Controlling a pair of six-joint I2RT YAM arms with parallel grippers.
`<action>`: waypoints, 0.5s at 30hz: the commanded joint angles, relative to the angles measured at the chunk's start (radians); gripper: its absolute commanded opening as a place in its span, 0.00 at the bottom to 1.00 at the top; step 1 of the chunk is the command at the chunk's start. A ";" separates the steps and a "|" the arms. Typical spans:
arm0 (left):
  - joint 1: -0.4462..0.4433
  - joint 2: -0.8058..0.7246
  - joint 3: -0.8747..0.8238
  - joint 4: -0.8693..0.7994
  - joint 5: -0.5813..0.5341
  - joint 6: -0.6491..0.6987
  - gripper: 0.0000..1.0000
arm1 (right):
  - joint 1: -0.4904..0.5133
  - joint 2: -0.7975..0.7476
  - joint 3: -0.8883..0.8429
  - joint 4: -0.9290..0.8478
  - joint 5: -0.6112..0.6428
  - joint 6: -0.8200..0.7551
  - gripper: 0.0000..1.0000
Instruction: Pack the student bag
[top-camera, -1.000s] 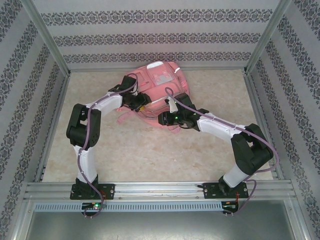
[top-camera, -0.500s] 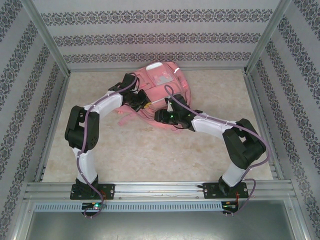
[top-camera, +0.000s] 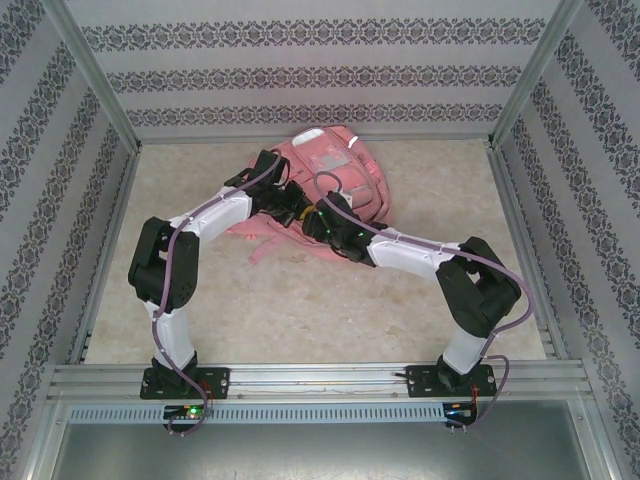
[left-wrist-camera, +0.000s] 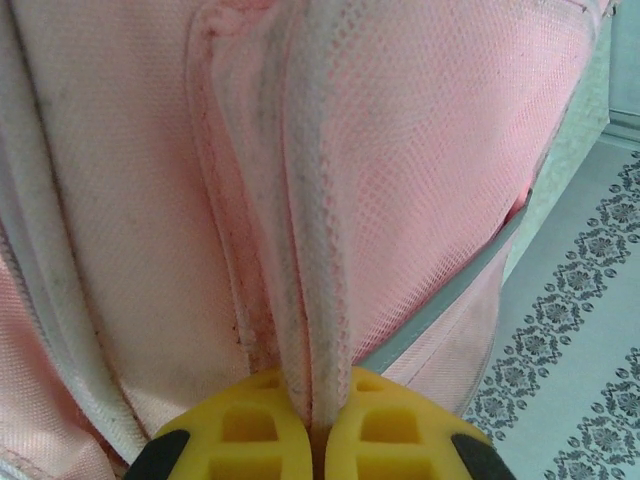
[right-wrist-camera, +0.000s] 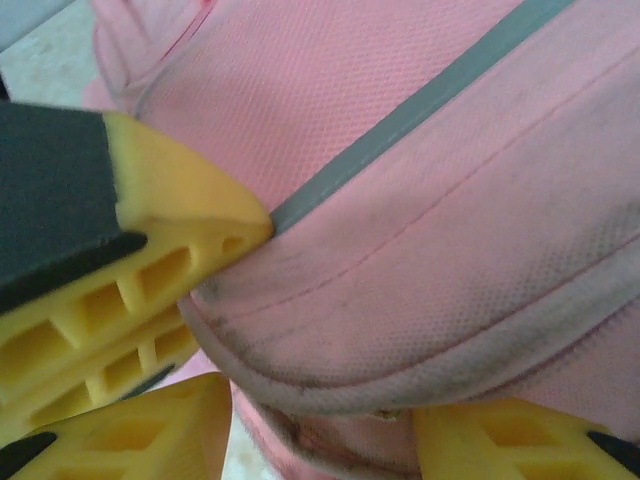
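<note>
Bag (top-camera: 338, 165): pink, lying at the far middle of the counter (top-camera: 300, 300), close to the back wall (top-camera: 320, 75).
Left jaws: pinched tight on a pale piped seam (left-wrist-camera: 315, 250) of the bag.
Right jaws: standing apart, with a padded edge (right-wrist-camera: 400, 370) of the bag between them; I cannot tell whether they press it.

bag (left-wrist-camera: 430, 150): pink mesh, right up close
fold (left-wrist-camera: 310, 250): pale-edged ridge running down the middle
left gripper (left-wrist-camera: 318, 435): yellow fingers (left-wrist-camera: 240, 430) pinched tight on that fold
strip (left-wrist-camera: 450, 290): grey, slanting right
wall (left-wrist-camera: 590, 330): patterned, far right
</note>
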 joint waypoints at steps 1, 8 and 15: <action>-0.033 -0.077 -0.006 0.077 0.080 -0.087 0.00 | -0.010 0.031 0.038 -0.120 0.218 0.060 0.48; -0.020 -0.097 0.013 -0.028 0.007 0.029 0.00 | -0.046 -0.018 0.020 -0.197 0.140 0.037 0.29; 0.000 -0.099 0.012 -0.063 -0.027 0.087 0.00 | -0.081 -0.114 -0.011 -0.211 -0.016 -0.126 0.13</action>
